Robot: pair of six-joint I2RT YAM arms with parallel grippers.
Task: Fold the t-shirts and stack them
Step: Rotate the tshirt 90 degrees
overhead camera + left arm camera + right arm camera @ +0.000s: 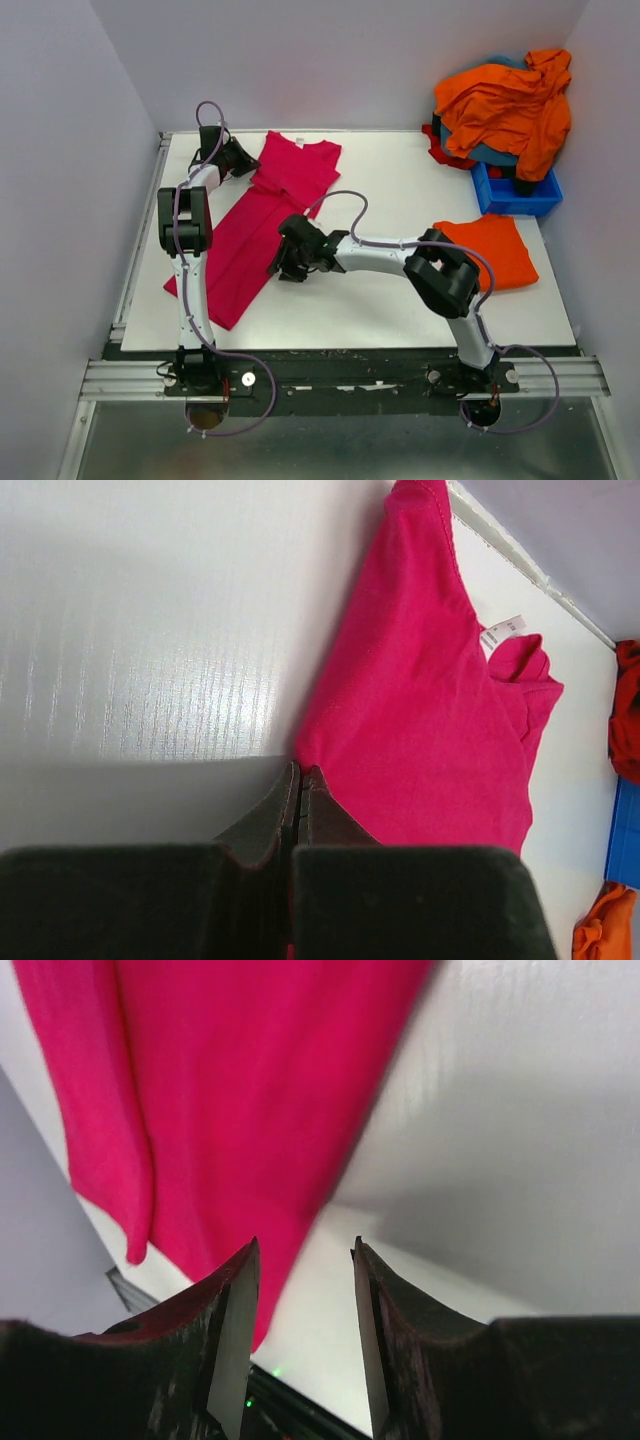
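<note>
A magenta-pink t-shirt [255,225] lies in a long narrow strip running diagonally across the left half of the white table. Its white neck label [502,632] shows at the collar. My left gripper [243,160] is at the shirt's far left edge by the shoulder. In the left wrist view, the left gripper [300,772] is shut, with a sliver of pink cloth [430,730] between its jaws. My right gripper [280,268] is open and empty at the shirt's right edge. In the right wrist view, the right gripper [305,1250] has its open fingers on either side of the shirt's edge.
A folded orange t-shirt [490,250] lies flat at the right of the table [380,290]. A blue plastic bin [515,195] at the far right corner holds a heap of orange [510,105], teal and red tees. Grey walls close in on the left, back and right.
</note>
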